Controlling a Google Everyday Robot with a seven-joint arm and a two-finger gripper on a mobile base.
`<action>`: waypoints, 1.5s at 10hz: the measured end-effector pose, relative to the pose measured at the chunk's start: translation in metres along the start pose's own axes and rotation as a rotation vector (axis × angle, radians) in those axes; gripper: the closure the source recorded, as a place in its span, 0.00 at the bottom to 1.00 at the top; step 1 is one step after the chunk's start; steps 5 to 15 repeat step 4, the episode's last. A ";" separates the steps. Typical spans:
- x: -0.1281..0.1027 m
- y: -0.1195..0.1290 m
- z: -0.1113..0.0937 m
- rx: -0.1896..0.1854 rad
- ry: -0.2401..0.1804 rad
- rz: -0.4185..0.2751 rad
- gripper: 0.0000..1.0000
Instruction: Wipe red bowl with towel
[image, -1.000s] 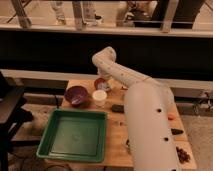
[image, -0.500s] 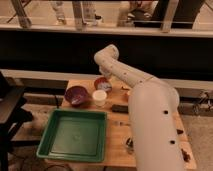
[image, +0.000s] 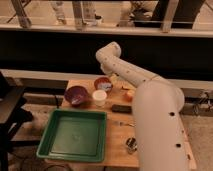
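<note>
The small red bowl stands at the back of the wooden table, behind the white cup and to the right of the larger dark purple bowl. My white arm rises from the lower right, bends at its top end, and the gripper hangs down just above and behind the red bowl. I cannot make out a towel in the gripper or on the table.
A green tray lies at the front left of the table. A flat black object, an orange item, a thin utensil and a small metal can lie beside my arm. A dark counter wall runs behind.
The top end of my arm has shifted slightly to the right above the red bowl. The bowls, cup and tray have not moved.
</note>
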 end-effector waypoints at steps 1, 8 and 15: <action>0.003 0.001 -0.007 -0.005 -0.001 -0.001 0.29; -0.003 0.007 -0.002 -0.012 -0.015 -0.014 0.60; -0.003 0.007 -0.002 -0.012 -0.015 -0.014 0.60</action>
